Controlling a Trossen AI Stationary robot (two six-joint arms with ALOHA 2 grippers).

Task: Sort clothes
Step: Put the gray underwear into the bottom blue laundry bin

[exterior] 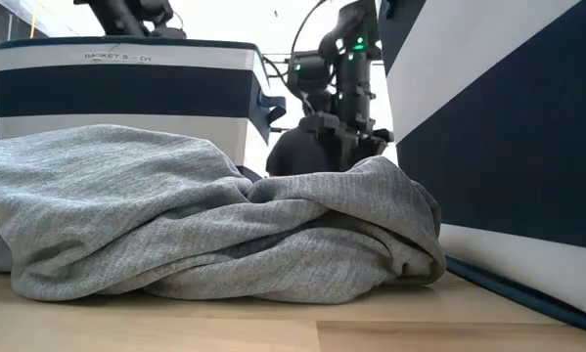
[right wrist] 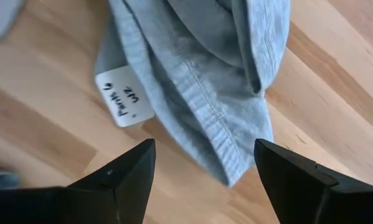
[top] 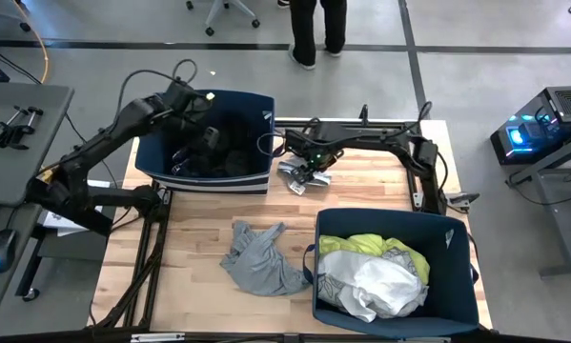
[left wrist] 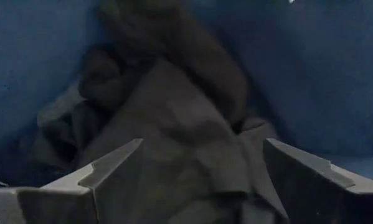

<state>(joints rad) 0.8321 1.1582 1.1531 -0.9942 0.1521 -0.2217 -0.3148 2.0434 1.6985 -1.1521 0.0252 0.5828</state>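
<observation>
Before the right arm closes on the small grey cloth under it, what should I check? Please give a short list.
1. Right gripper open: ok.
2. Small grey cloth lined up with the gap between the fingers: ok.
3. Fingers low enough to grip the cloth: cannot tell.
4. Paper tag away from the fingers: ok.
5. Left gripper out of the way: ok, it is open inside the left bin, above dark clothes.
6. Room in the right bin: cannot tell; yellow clothes and white clothes lie high in it.
</observation>
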